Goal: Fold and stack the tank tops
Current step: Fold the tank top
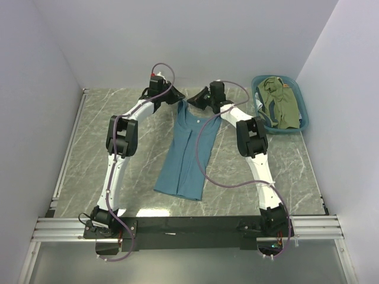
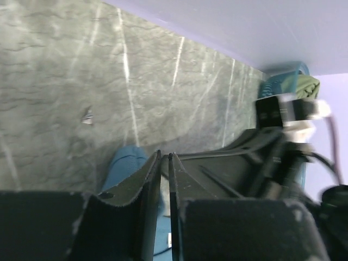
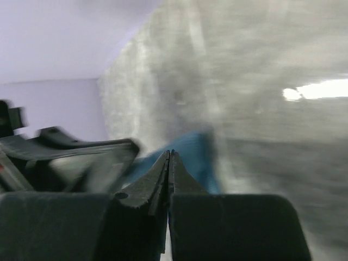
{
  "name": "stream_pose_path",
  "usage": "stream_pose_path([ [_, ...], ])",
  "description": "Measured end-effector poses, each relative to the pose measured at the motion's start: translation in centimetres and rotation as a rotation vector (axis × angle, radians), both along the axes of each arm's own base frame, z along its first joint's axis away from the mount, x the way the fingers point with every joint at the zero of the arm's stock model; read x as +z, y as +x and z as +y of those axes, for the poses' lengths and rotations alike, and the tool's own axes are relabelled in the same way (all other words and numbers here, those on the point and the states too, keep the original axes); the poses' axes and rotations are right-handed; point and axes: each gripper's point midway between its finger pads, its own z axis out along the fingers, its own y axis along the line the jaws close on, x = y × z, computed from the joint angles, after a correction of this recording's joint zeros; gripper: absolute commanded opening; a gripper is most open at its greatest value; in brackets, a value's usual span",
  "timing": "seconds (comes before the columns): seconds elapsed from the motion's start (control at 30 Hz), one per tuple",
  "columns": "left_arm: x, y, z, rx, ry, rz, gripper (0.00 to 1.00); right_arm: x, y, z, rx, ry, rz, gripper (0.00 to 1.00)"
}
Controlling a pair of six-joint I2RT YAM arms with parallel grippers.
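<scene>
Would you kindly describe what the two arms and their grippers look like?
The left arm and right arm both have white links with black joint housings. A greyish-purple cable loops along each. The left gripper and right gripper are black, with flat fingers tapering to points.

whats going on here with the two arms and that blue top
Two robot arms are working on laundry. The left gripper and right gripper sit close together, both shut at the far, strap end of the teal-blue tank top, which lies spread lengthwise on the table. An olive-green top waits in the basket at the far right. No fold is made yet.
</scene>
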Motion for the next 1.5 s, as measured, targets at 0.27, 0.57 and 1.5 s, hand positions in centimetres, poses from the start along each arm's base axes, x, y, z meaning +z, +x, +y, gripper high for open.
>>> stream_pose_path([
  [0.27,-0.7,-0.2,-1.3,-0.018,-0.031,0.022,0.14,-3.4,-0.1,-4.0,-0.050,-0.040,0.065,0.13],
  [0.57,-2.0,-0.6,-2.3,-0.028,-0.073,0.062,0.22,3.4,0.4,-7.4,-0.075,-0.064,-0.046,0.14],
  [1.5,2.8,1.3,-1.2,0.005,-0.257,-0.066,0.56,0.8,-3.6,-5.9,0.114,-0.226,-0.057,0.30],
])
